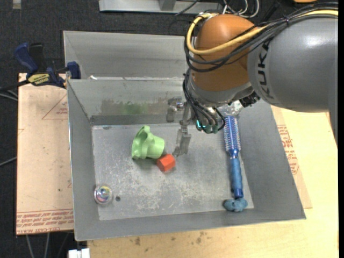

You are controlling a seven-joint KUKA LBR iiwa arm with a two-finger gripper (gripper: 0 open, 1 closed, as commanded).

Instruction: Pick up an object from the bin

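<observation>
My gripper hangs low in the middle of the bin, reaching down from under the orange-covered wrist. Its tip is just above and to the right of a small orange-red block lying on the bin floor. Left of the block, a light green plastic cup lies on its side, close to the gripper's left. Nothing shows in the gripper's grasp.
A blue bottle brush with a bristled head lies lengthwise along the right side of the bin, under the arm. A small shiny silver ball rests in the front left corner.
</observation>
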